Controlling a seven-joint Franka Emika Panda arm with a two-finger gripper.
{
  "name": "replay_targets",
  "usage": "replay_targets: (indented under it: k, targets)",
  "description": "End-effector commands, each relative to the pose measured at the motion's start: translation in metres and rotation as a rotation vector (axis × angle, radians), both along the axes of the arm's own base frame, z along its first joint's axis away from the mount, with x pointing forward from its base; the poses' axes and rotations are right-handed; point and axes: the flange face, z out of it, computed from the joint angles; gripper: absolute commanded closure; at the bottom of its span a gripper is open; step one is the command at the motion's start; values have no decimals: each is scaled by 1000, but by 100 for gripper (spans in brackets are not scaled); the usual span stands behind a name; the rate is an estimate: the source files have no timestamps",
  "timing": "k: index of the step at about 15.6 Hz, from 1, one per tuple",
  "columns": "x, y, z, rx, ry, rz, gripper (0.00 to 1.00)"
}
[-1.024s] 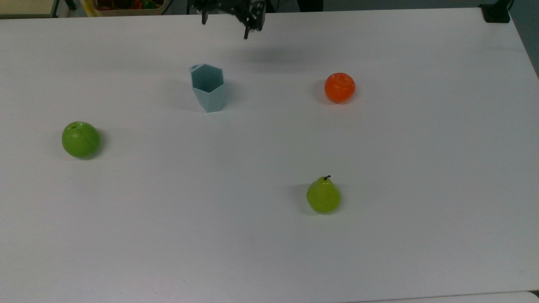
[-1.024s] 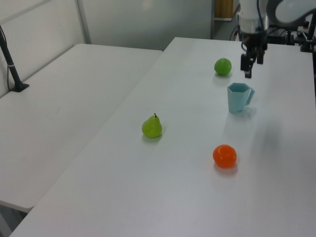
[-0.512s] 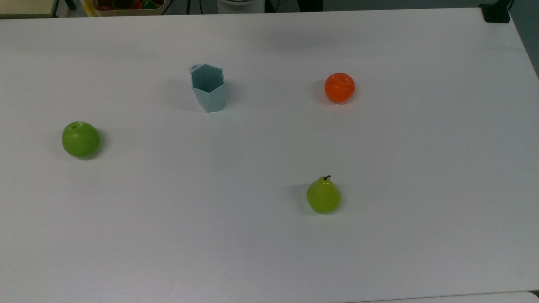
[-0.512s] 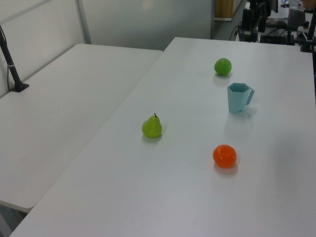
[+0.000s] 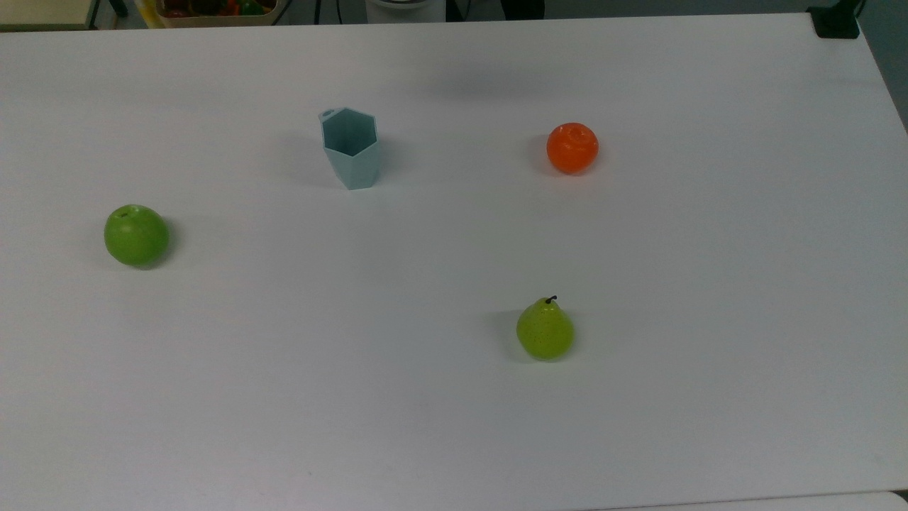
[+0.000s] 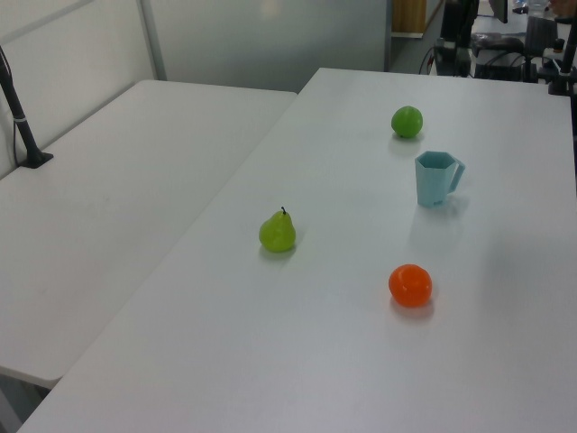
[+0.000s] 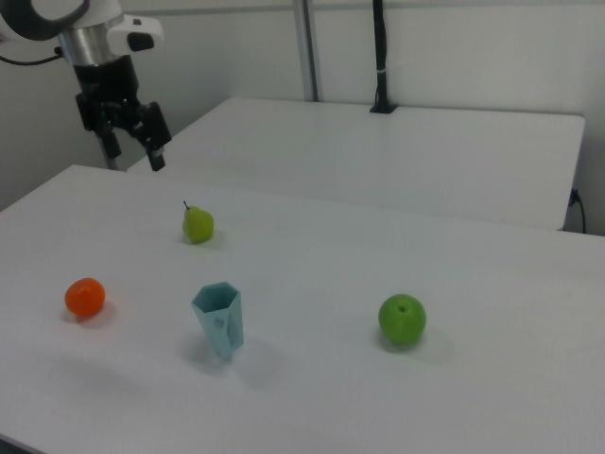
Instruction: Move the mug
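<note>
Gripper (image 7: 132,144) risen since a second ago, off table (image 5: 454,426); fingers spread, holding nothing. Mug (image 5: 350,147) upright on table, well below gripper, rightward in right view. Green apple (image 5: 136,235) farther right; mug nearest gripper; orange (image 5: 572,147) below-left.

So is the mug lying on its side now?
No, the mug stands upright on the table, its open rim facing up, clear of the orange and apple.
</note>
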Motion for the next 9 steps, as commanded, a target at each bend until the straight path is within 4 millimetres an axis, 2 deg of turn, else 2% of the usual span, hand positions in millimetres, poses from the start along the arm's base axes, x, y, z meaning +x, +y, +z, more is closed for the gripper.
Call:
replay_targets:
  k: [1,5,9]
  targets:
    - [21,-23,1,17,-77,43,0]
    - [22,-21,-10,17,-58,44,0]
    - [20,-21,-7,17,-58,43,0]
